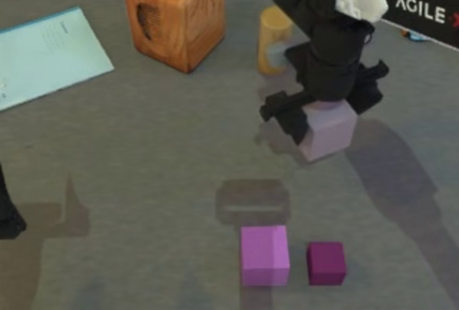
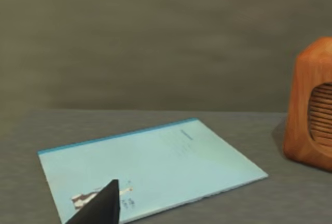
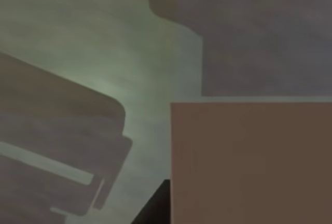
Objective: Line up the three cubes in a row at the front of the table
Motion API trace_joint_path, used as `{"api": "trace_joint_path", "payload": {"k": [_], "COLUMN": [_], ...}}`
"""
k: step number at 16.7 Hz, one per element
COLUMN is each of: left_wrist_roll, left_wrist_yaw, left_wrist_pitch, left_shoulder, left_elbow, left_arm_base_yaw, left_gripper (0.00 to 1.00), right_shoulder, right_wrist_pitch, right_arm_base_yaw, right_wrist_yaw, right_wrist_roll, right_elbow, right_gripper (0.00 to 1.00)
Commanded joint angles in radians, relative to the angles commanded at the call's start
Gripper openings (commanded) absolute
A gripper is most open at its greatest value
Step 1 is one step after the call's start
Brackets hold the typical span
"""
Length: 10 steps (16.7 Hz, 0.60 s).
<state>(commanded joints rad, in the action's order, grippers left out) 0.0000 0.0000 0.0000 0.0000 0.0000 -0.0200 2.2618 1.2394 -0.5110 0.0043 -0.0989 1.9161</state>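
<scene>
The right claw sits right on top of the pale mauve cube, on the counter behind the violet-pink cube and dark magenta cube in front.

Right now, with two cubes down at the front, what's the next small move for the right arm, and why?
Probably shut on the pale mauve cube and lift it. The right gripper sits directly over that cube at mid-table, while the violet-pink cube and dark magenta cube already stand side by side at the front. Whether it already grips is unclear. The left gripper is parked at the left edge.
</scene>
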Motion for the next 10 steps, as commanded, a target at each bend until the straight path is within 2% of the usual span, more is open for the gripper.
{"api": "trace_joint_path", "payload": {"k": [6,10], "left_wrist_roll": [0.000,0.000], "left_wrist_yaw": [0.000,0.000], "left_wrist_pitch": [0.000,0.000], "left_shoulder": [0.000,0.000], "left_elbow": [0.000,0.000], "left_arm_base_yaw": [0.000,0.000], "left_gripper": [1.00,1.00], "right_shoulder": [0.067,0.079], "right_wrist_pitch": [0.080,0.107], "right_arm_base_yaw": [-0.300,-0.463], "right_wrist_yaw": [-0.001,0.003], "right_wrist_roll": [-0.574,-0.854], "right_elbow": [0.122,0.181], "right_gripper": [0.00,0.00]}}
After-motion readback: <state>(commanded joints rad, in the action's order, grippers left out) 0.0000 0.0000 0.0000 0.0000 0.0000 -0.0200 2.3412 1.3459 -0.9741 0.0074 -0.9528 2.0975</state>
